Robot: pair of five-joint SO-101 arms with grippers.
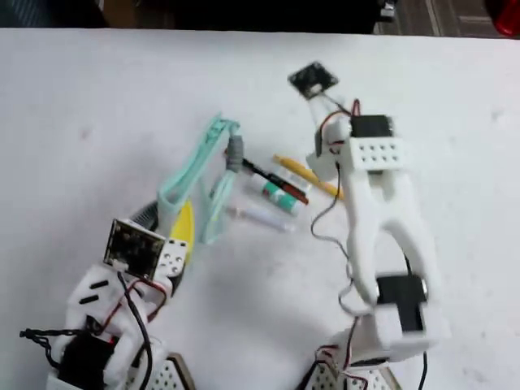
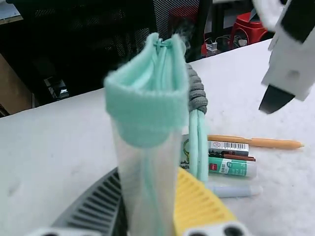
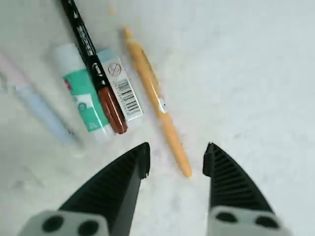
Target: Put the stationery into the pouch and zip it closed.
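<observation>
The mint-trimmed clear pouch (image 1: 195,175) (image 2: 147,113) stands lifted on its edge, and my left gripper (image 1: 166,218) (image 2: 147,206) is shut on its lower end between a grey and a yellow finger. A grey cord pull (image 1: 236,151) (image 2: 197,93) hangs at its far end. Beside it lie an orange pen (image 1: 305,174) (image 3: 155,96) (image 2: 256,142), a brown-capped black marker (image 3: 93,59), a green glue stick (image 1: 280,197) (image 3: 81,93) (image 2: 231,167) and a pale pen (image 1: 260,218) (image 3: 42,105). My right gripper (image 1: 323,165) (image 3: 174,157) hovers open over the orange pen's near tip.
A small white barcode-labelled piece (image 3: 123,88) (image 2: 224,146) lies between the marker and the orange pen. The white table (image 1: 97,106) ends at its far edge against a dark room. Both arm bases stand at the near edge.
</observation>
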